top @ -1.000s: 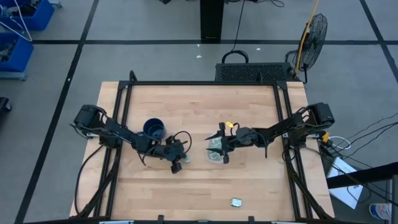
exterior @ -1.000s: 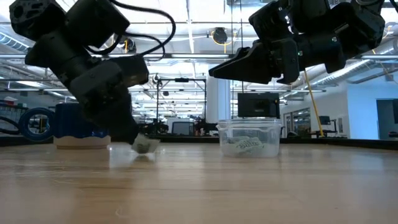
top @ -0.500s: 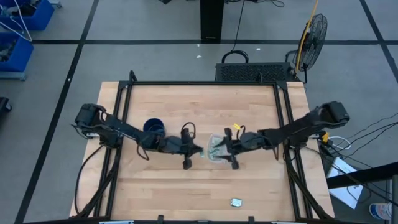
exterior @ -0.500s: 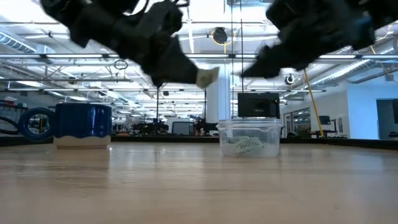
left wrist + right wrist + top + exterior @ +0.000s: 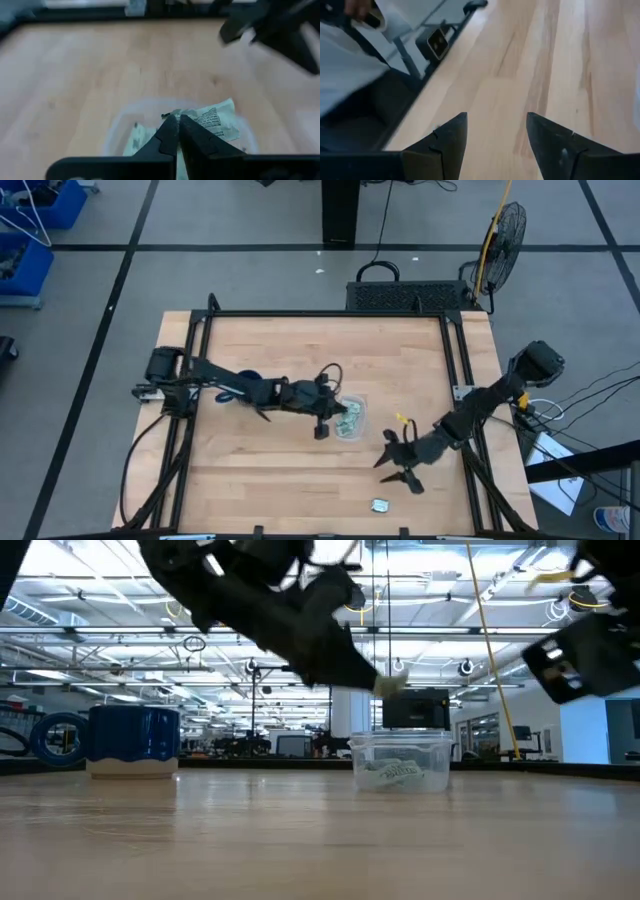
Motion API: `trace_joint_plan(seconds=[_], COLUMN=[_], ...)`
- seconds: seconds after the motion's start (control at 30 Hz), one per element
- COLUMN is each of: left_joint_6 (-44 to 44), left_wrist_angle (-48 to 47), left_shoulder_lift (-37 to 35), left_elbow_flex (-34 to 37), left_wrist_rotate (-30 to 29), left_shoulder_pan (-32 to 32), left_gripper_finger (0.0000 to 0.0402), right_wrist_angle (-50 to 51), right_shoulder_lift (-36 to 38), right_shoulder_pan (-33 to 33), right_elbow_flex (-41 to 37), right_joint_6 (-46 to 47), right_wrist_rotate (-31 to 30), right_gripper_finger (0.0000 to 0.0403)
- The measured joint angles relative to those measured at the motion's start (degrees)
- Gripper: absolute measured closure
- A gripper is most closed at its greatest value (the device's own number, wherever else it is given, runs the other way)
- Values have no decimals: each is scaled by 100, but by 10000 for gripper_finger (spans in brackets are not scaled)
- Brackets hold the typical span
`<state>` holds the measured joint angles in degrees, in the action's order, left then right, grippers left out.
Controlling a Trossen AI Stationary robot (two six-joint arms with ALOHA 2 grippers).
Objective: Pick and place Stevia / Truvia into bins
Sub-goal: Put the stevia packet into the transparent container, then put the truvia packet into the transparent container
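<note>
The left gripper [image 5: 330, 406] hangs over the clear tub's [image 5: 352, 420] 9 o'clock rim near table centre, fingers pressed together on a paper packet [image 5: 212, 120] (printed face up in the left wrist view). In the low view the packet [image 5: 390, 685] sits above the tub [image 5: 400, 762], clear of its rim. More packets [image 5: 347, 423] lie inside the tub. The right gripper [image 5: 400, 465] is at 5 o'clock from the tub, fingers [image 5: 452, 135] spread over bare wood. A single packet [image 5: 380, 505] lies at 6 o'clock of that gripper, near the table's [image 5: 300, 350] front edge. A blue mug [image 5: 133, 740] stands at 9 o'clock from the tub, partly hidden under the left arm.
</note>
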<state>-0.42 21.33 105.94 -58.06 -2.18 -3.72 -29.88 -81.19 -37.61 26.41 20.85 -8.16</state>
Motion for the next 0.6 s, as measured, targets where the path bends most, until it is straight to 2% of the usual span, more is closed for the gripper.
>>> trace_joint_plan(seconds=[0.13,0.23,0.33,0.43,0.6], left_joint_6=[11,19,21,21,30], left_wrist_angle=[-92,-526,-989,-983,-1007], left_shoulder_lift=[546,783,823,745,472], left_elbow_flex=[-432,-799,-1041,-1160,-1209], left_wrist_rotate=[114,106,56,2,9], left_shoulder_pan=[30,27,19,-15,-86], left_gripper_finger=[356,329,308,294,287], right_wrist_angle=[-602,-973,-879,-805,-17], right_shoulder_lift=[-649,-1286,-1875,-2233,-2349], right_shoulder_pan=[-447,-652,-764,-889,-1157], right_elbow_flex=[56,359,814,1210,1626], right_joint_6=[261,359,223,94,57], right_wrist_rotate=[-361,-393,-385,-398,-852], right_gripper_finger=[206,206,206,206,206])
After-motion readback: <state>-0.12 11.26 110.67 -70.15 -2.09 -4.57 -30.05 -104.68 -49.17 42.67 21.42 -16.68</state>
